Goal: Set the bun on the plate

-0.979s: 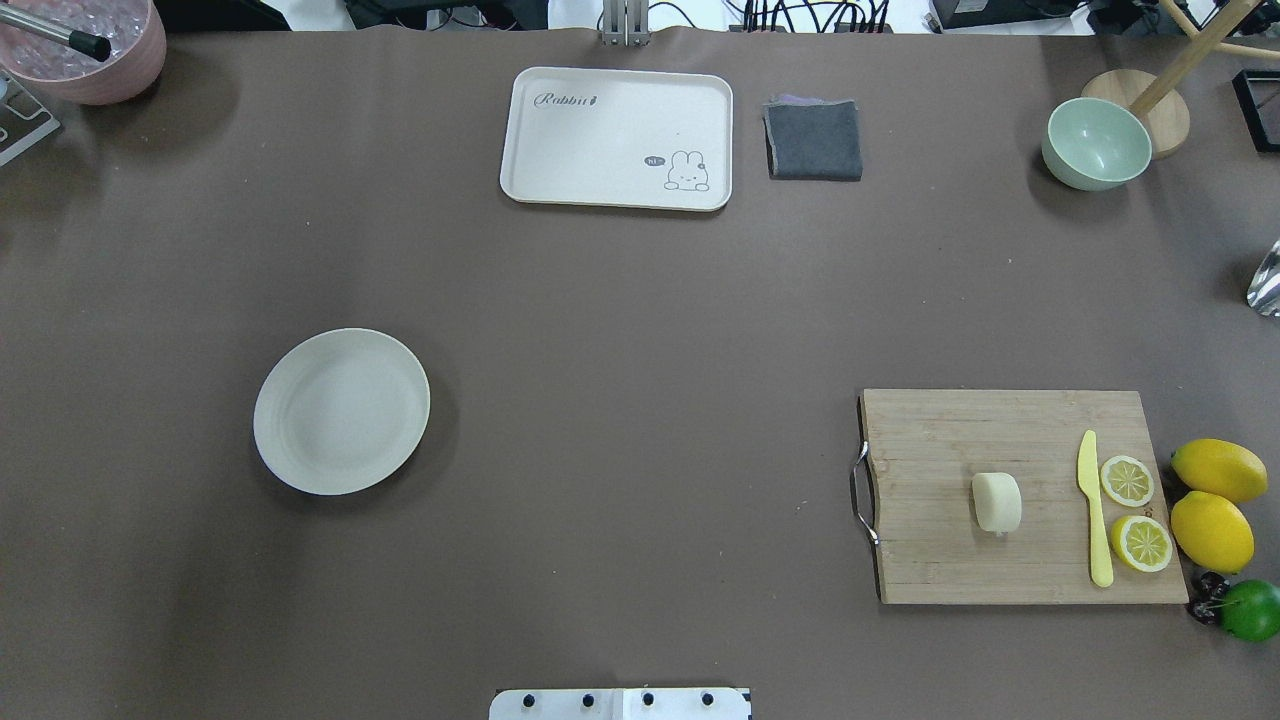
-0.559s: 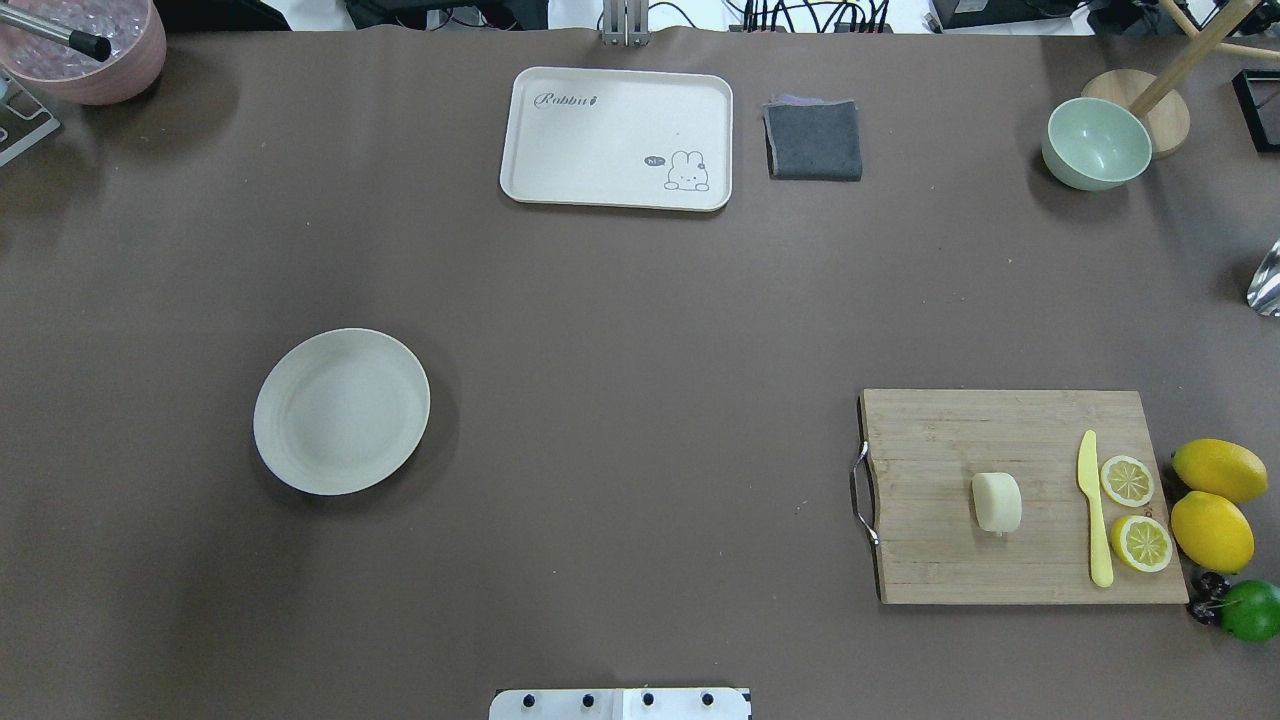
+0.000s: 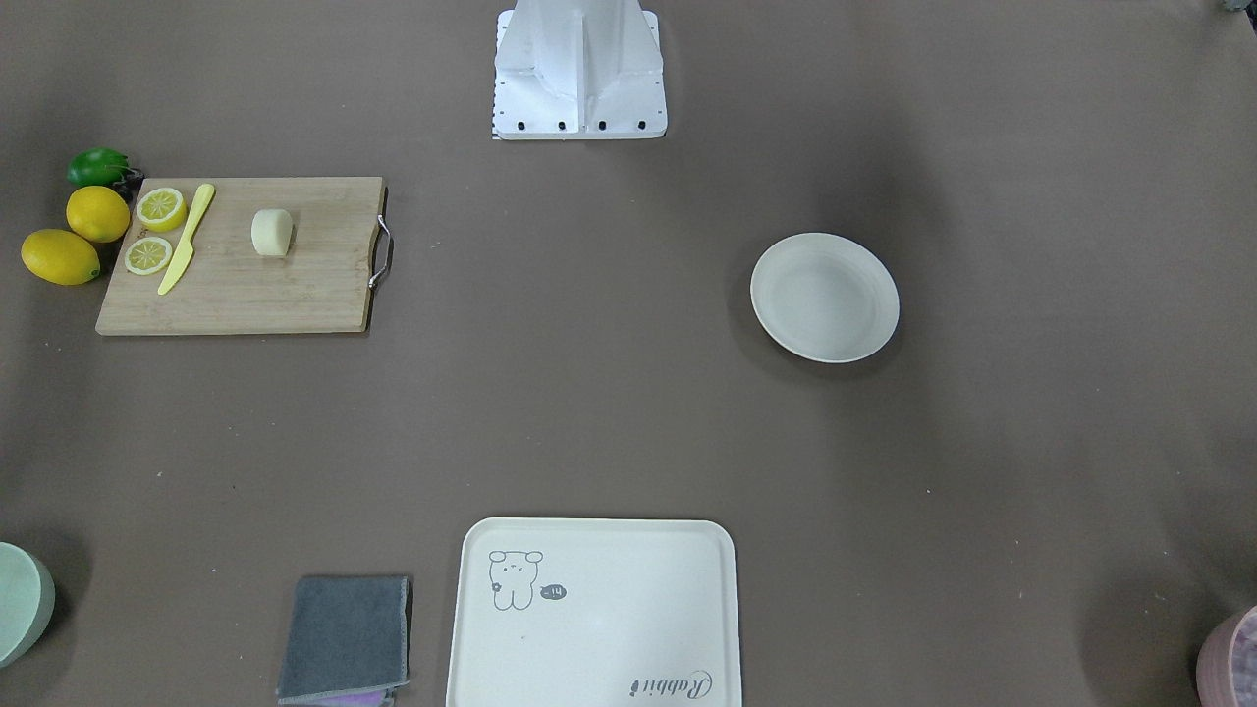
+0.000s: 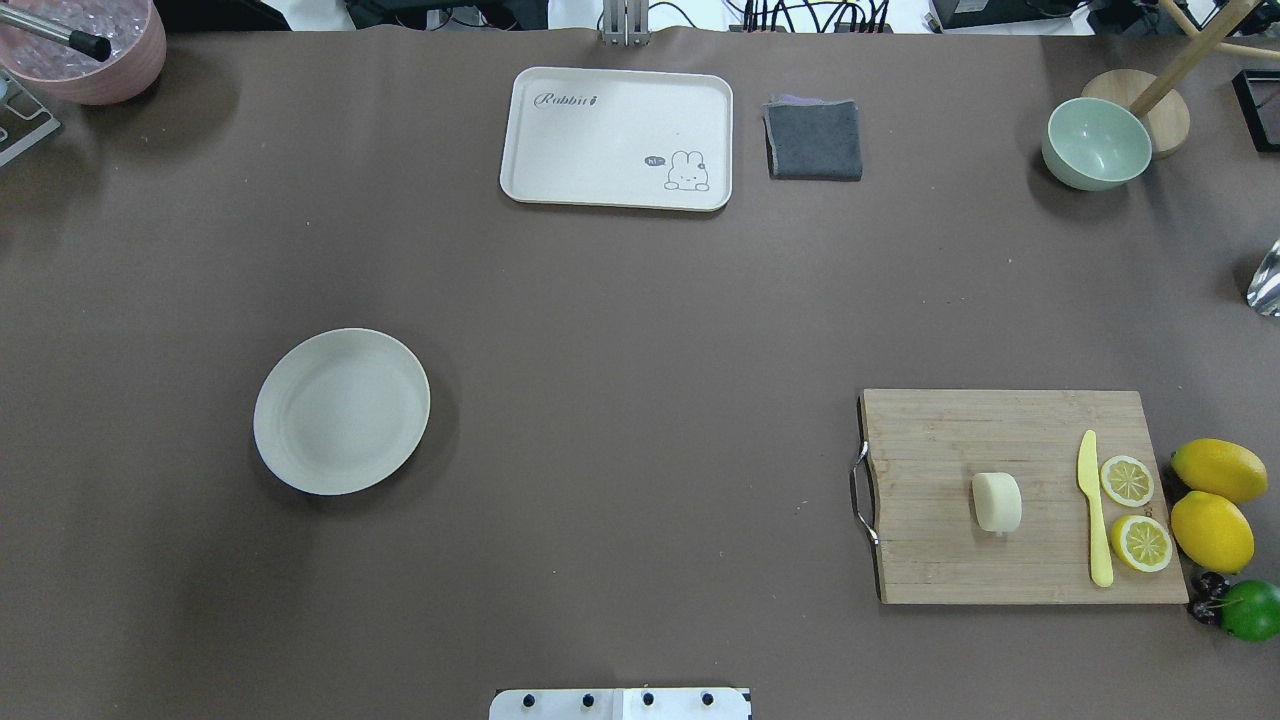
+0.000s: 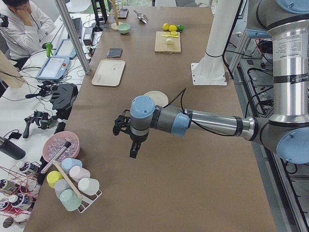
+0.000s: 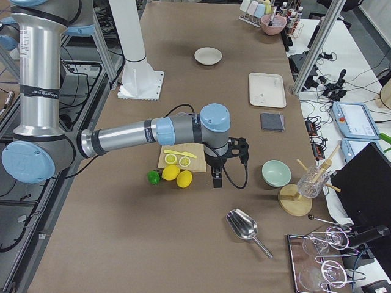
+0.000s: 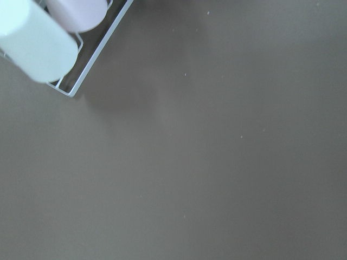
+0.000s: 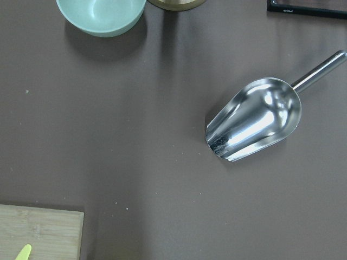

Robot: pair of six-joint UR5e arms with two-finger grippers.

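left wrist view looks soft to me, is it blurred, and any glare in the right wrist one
Left wrist view: the pale cups at top left are out of focus. Right wrist view: sharp, with bright reflections on the metal scoop.

Two-armed robot in silver and pale blue
Left arm (image 5: 212, 123) and right arm (image 6: 122, 137): metal tubes, blue caps (image 5: 143, 107), a black cable (image 5: 181, 94); left gripper (image 5: 133, 154) and right gripper (image 6: 215, 182) black; white base (image 3: 579, 69) with black screws (image 3: 562, 126).
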